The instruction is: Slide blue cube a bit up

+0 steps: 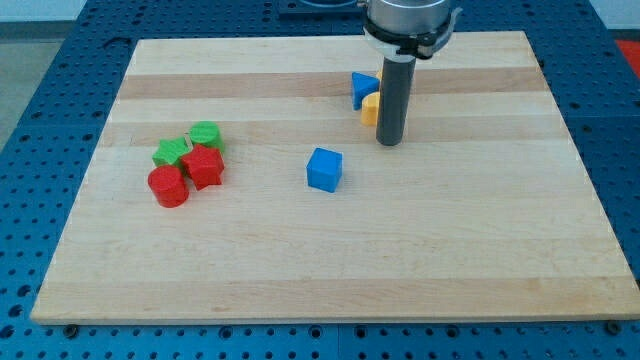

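The blue cube (324, 169) lies near the middle of the wooden board (330, 260). My rod comes down from the view's top, and my tip (389, 143) rests on the board above and to the right of the blue cube, a short gap away. A second blue block (363, 88), of a wedge-like shape, lies just left of the rod. A yellow block (370, 109) sits below that block, touching the rod's left side and partly hidden by it.
At the view's left lies a tight cluster: a green star-like block (171, 152), a green round block (206, 134), a red star-like block (204, 166) and a red cylinder (168, 187). A blue perforated table surrounds the board.
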You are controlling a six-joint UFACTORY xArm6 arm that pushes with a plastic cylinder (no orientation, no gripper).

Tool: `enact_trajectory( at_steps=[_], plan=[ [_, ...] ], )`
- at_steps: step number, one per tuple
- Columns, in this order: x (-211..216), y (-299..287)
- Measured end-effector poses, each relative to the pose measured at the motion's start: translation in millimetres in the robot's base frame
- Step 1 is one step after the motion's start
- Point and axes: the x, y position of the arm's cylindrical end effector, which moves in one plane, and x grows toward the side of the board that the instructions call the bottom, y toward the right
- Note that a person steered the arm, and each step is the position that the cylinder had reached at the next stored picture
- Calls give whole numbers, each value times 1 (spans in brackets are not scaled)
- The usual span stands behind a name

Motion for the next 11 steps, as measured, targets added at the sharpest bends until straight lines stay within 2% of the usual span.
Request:
enact_trajectory(
  at_steps=[3, 4, 6, 7, 9, 10, 11],
  plan=[
    [-29, 0],
    [-9, -2],
    [-8, -85],
    [12, -107],
    [79, -148],
    [88, -129],
    [74, -81]
  ],
)
